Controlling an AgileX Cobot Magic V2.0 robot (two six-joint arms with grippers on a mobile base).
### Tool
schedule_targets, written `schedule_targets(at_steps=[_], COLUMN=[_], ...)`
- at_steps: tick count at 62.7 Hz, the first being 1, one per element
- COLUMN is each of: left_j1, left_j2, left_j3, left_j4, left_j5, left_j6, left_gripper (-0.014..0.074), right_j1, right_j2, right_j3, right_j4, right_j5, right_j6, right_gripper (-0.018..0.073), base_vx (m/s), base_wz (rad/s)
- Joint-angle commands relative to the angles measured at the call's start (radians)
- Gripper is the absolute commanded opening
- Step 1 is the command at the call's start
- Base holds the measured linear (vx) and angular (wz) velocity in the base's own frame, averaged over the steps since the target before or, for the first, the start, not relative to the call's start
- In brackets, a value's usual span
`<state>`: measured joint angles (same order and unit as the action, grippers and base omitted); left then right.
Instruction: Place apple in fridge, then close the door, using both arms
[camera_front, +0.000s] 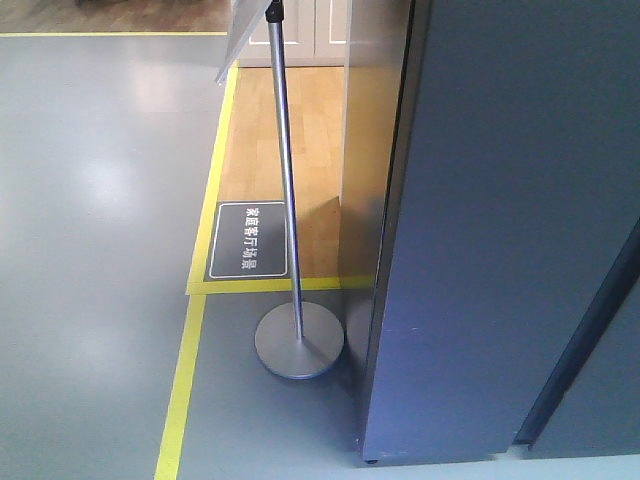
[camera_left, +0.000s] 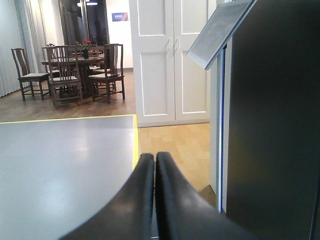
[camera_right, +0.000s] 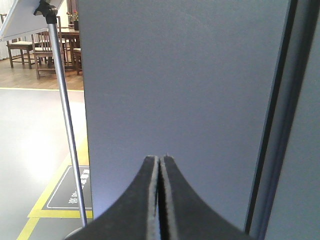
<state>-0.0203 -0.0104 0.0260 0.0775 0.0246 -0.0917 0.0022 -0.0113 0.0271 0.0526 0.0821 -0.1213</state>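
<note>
No apple shows in any view. The fridge (camera_front: 500, 230) is a tall dark grey slab that fills the right of the front view. It also takes up the right side of the left wrist view as the fridge (camera_left: 275, 125), with a thin blue strip (camera_left: 221, 125) down its left edge. My right gripper (camera_right: 159, 159) is shut with nothing in it and points straight at the fridge's flat front (camera_right: 180, 80), where a dark vertical seam (camera_right: 272, 125) runs on the right. I cannot tell the door from the body. My left gripper (camera_left: 155, 156) is shut on nothing, left of the fridge.
A metal sign stand (camera_front: 288, 170) with a round base (camera_front: 299, 340) stands just left of the fridge, its tilted board (camera_left: 220, 30) overhead. Yellow floor tape (camera_front: 185, 380) borders a wood-floor patch holding a dark floor label (camera_front: 248, 240). White doors (camera_left: 170, 60) and a dining table with chairs (camera_left: 70, 70) stand farther back.
</note>
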Motion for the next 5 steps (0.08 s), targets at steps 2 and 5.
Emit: schedule_targets(at_steps=[2, 5], left_j1=[0.000, 0.000], left_j2=[-0.017, -0.017], left_j3=[0.022, 0.022], left_j4=[-0.002, -0.002], left_j5=[-0.071, -0.071], left_j6=[-0.003, -0.003], left_gripper=[-0.0006, -0.0006], right_j1=[-0.002, -0.002], right_j2=[-0.017, -0.017], right_j3=[0.015, 0.015], right_j4=[-0.003, -0.003], right_j5=[-0.069, -0.069], right_j6=[-0.004, -0.004], right_gripper=[-0.0003, -0.0003], base_vx=[0.00, 0.00], base_wz=[0.00, 0.00])
